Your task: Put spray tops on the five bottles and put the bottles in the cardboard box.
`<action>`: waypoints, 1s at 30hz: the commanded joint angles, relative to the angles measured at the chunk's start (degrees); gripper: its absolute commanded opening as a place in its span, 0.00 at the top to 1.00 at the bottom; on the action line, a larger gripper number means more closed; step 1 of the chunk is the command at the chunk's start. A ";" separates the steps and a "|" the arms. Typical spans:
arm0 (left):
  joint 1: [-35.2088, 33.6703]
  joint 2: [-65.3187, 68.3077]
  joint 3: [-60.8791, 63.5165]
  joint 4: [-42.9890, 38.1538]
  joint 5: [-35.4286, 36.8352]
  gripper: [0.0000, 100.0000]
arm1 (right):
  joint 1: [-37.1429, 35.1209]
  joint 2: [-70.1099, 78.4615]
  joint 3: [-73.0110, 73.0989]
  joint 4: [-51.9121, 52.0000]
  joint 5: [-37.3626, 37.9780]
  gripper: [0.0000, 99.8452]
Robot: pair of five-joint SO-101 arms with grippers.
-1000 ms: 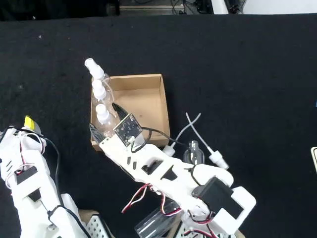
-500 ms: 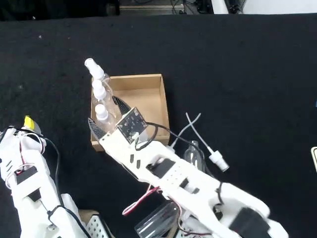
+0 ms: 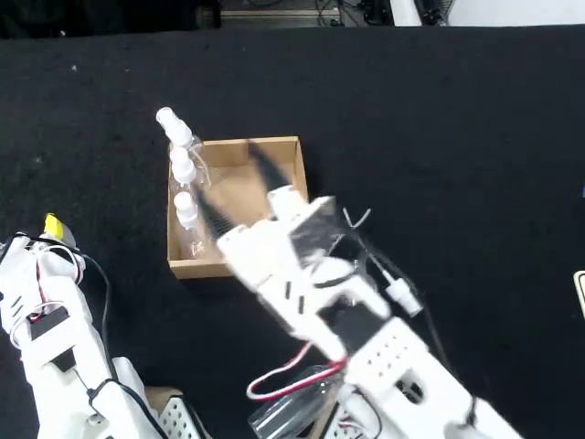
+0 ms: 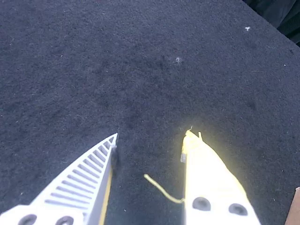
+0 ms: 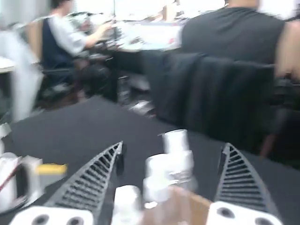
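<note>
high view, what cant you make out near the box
All in the high view:
- Right arm covers the cardboard box's near right corner and whatever stands beside it.
- Loose spray tops: their tubes are partly covered by that arm.
- Clear bottle: cut off by the bottom edge and the arm.

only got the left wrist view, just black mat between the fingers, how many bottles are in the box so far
Observer: Three capped bottles sit in the cardboard box, in a row along one wall.
Operator: wheres the other arm
Observer: The right hand hovers over the box, open and holding nothing.
Operator: any tops left outside
Observer: Two loose spray tops lie on the mat, on the side of the box away from the row of bottles.
</note>
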 commanded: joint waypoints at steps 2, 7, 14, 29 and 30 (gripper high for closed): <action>0.31 -0.97 -1.27 -1.23 0.00 0.80 | 14.15 -11.56 -0.31 18.20 0.09 0.93; 0.31 -0.97 -1.27 -1.23 0.00 0.80 | 13.89 -8.92 3.03 21.80 0.09 0.99; 0.22 -0.97 -1.19 -1.23 0.00 0.80 | 8.62 8.48 -0.92 19.43 0.53 0.99; 0.13 -0.97 -1.19 -1.23 0.00 0.80 | 1.85 28.97 -9.98 19.34 0.18 0.99; 0.13 -0.97 -1.19 -1.23 0.00 0.80 | 1.67 28.97 -9.89 19.34 0.18 0.99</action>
